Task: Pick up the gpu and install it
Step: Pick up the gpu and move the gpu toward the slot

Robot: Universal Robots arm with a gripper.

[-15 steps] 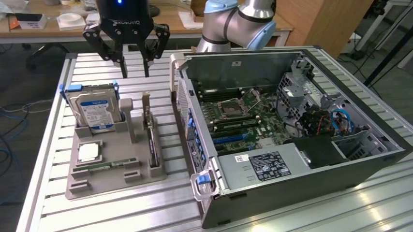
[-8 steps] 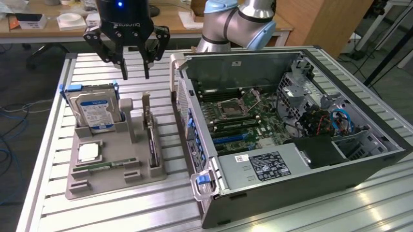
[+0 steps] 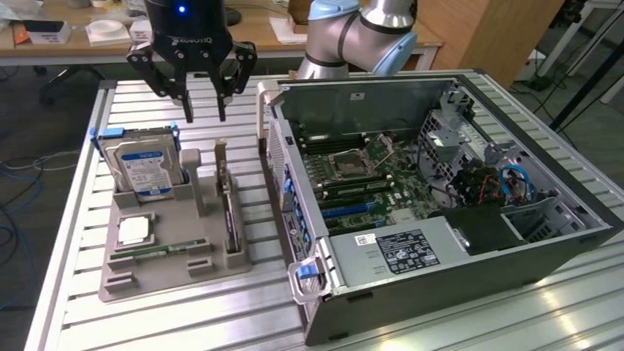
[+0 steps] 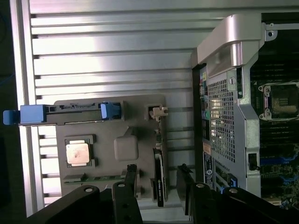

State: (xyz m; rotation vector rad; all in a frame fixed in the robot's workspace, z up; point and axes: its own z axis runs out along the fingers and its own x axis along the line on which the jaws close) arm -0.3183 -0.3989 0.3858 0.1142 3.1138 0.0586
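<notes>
The gpu (image 3: 230, 216) is a thin dark card standing on edge in a slot of the grey holder tray (image 3: 171, 274), its pale metal bracket (image 3: 221, 157) at the far end. In the wrist view the gpu (image 4: 159, 179) runs as a dark strip from its bracket (image 4: 158, 112) toward the fingers. My gripper (image 3: 204, 115) hangs open above the tray, well above the card and touching nothing. Seen from the wrist, the gripper (image 4: 157, 171) straddles the line of the card, and its black fingers (image 4: 131, 184) have nothing between them.
The tray also carries a silver hard drive (image 3: 142, 170) in blue rails, a CPU (image 3: 134, 230) and a green RAM stick (image 3: 161, 251). An open computer case (image 3: 468, 256) lies at the exterior view's right, its motherboard (image 3: 375, 183) exposed. The arm's base (image 3: 356, 33) stands behind the case.
</notes>
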